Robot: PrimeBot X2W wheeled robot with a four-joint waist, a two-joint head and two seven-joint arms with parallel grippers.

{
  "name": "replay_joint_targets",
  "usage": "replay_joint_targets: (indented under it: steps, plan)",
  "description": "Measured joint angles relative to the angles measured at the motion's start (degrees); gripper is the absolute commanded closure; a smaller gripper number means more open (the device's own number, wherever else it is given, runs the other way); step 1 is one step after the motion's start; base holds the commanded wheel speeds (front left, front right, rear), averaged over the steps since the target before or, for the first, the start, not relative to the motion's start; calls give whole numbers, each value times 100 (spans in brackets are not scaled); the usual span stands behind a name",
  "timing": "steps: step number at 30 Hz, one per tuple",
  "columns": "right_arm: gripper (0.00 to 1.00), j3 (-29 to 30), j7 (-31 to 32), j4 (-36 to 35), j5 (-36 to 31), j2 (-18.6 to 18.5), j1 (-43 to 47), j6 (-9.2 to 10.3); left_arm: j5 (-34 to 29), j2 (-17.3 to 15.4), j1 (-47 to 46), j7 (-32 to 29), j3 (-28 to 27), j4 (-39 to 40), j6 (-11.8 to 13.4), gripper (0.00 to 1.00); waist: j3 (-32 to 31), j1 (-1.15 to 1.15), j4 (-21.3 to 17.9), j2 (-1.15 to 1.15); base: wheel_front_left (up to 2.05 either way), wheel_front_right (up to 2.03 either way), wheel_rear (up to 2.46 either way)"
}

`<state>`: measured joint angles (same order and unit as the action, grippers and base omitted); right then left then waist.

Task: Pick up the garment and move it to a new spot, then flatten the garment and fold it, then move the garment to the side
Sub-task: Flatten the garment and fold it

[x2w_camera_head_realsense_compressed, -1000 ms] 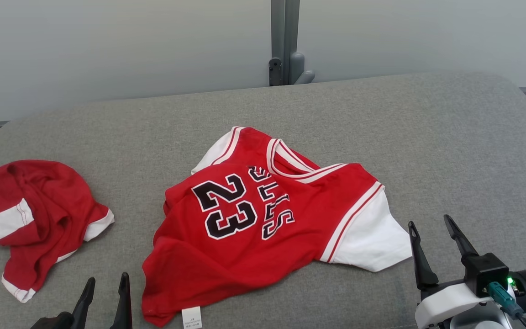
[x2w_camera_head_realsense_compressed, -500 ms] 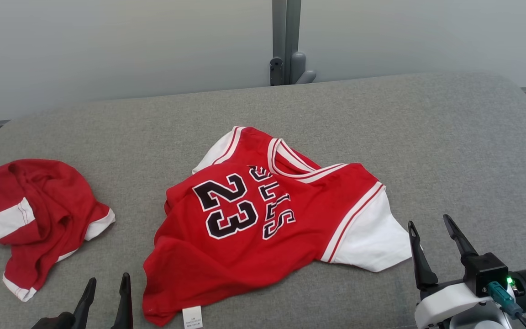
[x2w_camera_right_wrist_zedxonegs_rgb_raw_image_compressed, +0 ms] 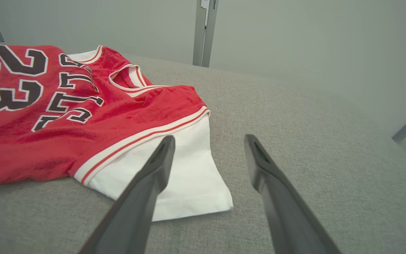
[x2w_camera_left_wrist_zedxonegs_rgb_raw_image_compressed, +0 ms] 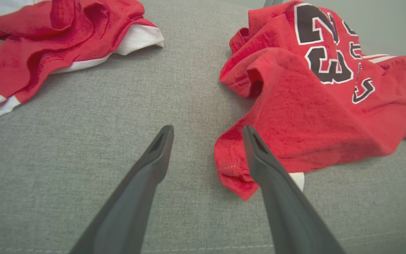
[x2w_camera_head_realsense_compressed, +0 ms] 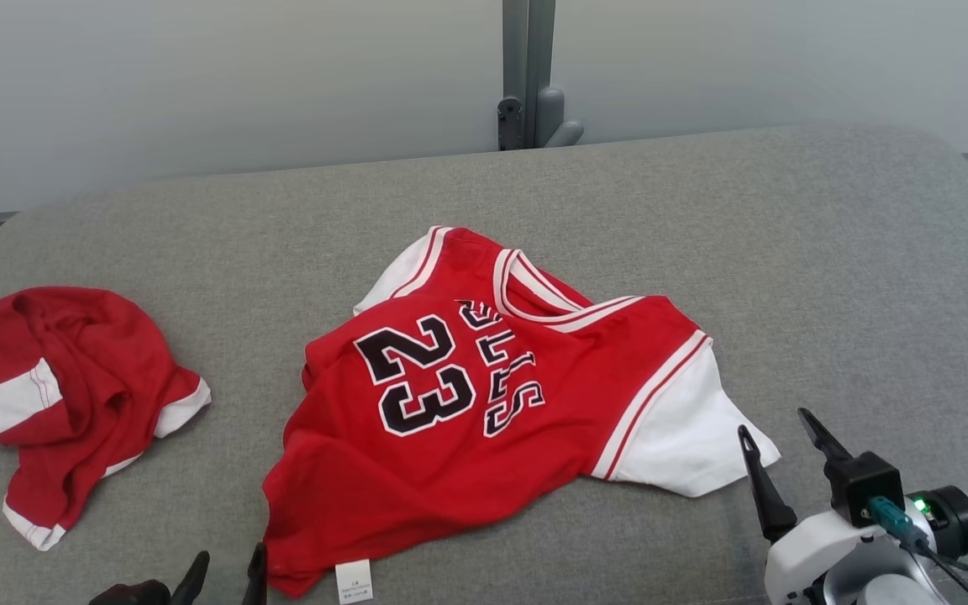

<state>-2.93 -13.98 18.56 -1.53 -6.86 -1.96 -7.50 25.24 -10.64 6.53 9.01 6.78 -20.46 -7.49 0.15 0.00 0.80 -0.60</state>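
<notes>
Jersey lies rumpled mid-worktop; flattening seems in hand.
Left claw, right claw gape empty at front edge; likely pinch hem and sleeve next.

My head camera looks forward and down from above the near edge of the grey table, taking in its whole width as far as the wall and the grey post on the far side. My left wrist camera sits low and close to the table, looking along my left gripper, with the jersey to the right and the crumpled red garment at the upper left. My right wrist camera, equally low and near, looks along my right gripper over the jersey's white sleeve toward that same post. All three views share the jersey. The head and left wrist views also share the crumpled red garment.
</notes>
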Motion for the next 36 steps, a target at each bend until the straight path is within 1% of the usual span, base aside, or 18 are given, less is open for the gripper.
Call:
replay_joint_targets:
  steps: [7, 11, 15, 19, 21, 26, 27, 28, 29, 30, 31, 32, 36]
  plan:
    - [0, -310, 966, 643, 156, -499, -652, -1, 470, -82, -30, -923, 301, 151, 0, 0, 157, 0, -2, 0, 0, 0, 0]
    - [0, -514, 1418, 949, 272, -598, -1032, -1, 673, -124, -101, -1327, 394, 271, 0, 0, 300, 0, 4, 0, 0, 0, 0]
    - [0, -808, 1756, 1313, 450, -639, -1280, -1, 810, -137, -173, -1601, 486, 415, 0, 0, 465, 0, 25, 0, 0, 0, 0]
    - [0, -915, 1942, 1678, 512, -668, -1496, -1, 876, -165, -266, -1727, 519, 447, 4, 0, 637, 0, 56, 0, 0, 0, 0]
    - [0, -960, 1944, 1823, 548, -639, -1625, 0, 886, -185, -313, -1757, 510, 415, 65, 0, 720, 0, 67, 0, 0, 0, 0]
    - [0, -1163, 1846, 2097, 714, -543, -1868, 4, 940, -224, -392, -1811, 563, 381, 64, 0, 868, 0, 75, 0, 0, 0, 0]
    - [0, -1163, 1846, 2097, 714, -543, -1868, 4, 940, -224, -392, -1811, 563, 381, 64, 2, 868, 0, 75, 0, 0, 0, 0]
    - [0, -1204, 1838, 2149, 764, -539, -1901, 5, 947, -233, -400, -1809, 572, 380, 62, 35, 881, 0, 76, 0, 0, 0, 0]
    - [22, -1250, 1831, 2194, 818, -538, -1933, 19, 945, -249, -410, -1809, 602, 377, 60, 57, 889, 0, 78, 0, 0, 0, 0]
    - [62, -1300, 1807, 2237, 864, -543, -1959, 26, 942, -271, -424, -1819, 633, 370, 59, 76, 892, 0, 82, 0, 0, 0, 0]
    - [95, -1341, 1770, 2269, 924, -543, -1973, 27, 942, -282, -432, -1823, 650, 365, 58, 100, 890, 0, 86, 0, 0, 0, 0]
    - [100, -1372, 1750, 2312, 1024, -532, -1982, 27, 943, -288, -435, -1828, 687, 359, 48, 100, 883, 0, 89, 0, 0, 0, 0]
    - [100, -1626, 1735, 2409, 1365, -504, -2000, 22, 979, -318, -421, -1837, 821, 363, 40, 100, 820, 0, 96, 0, 0, 0, 0]
